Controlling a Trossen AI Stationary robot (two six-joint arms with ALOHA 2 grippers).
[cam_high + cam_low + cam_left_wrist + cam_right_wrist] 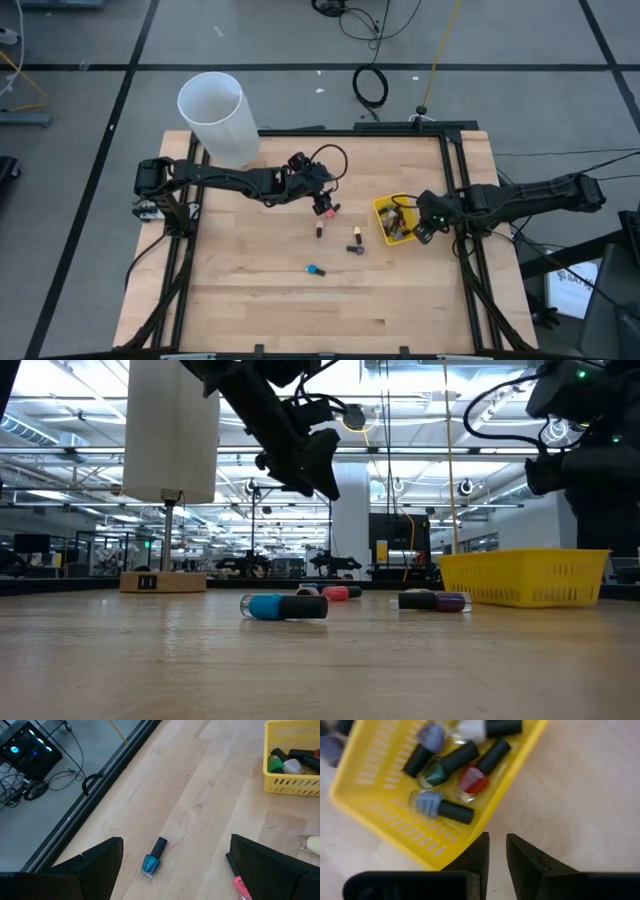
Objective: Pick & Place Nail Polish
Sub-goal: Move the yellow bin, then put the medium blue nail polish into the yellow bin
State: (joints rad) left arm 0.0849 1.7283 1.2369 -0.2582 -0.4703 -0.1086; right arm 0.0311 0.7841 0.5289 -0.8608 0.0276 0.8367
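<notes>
Your yellow bin [393, 221] sits on the worktop [260, 300] near its right edge, and it already holds several nail polish bottles. The right wrist view shows them best: a red one [473, 781], a dark green one [434, 774], a pale blue one [426, 802] and a lilac one [431, 736], all lying flat with dark caps. The overhead view shows only a jumble of colour there, and the low view only the bin's slotted wall.

Your right hand [497, 851] hangs just outside the bin's rim, fingers nearly together with a thin gap and nothing between them.

Your left hand [175, 870] is up over the middle of the worktop, fingers spread wide and empty. Its camera shows a teal bottle [151, 860] lying on the wood below. Overhead you also see a pink bottle [330, 210], a pale pink one [318, 231], a yellow one [356, 234] and a purple one [355, 249] loose between the teal bottle and the bin. The white cylinder [216, 117] stands at the far left corner.
</notes>
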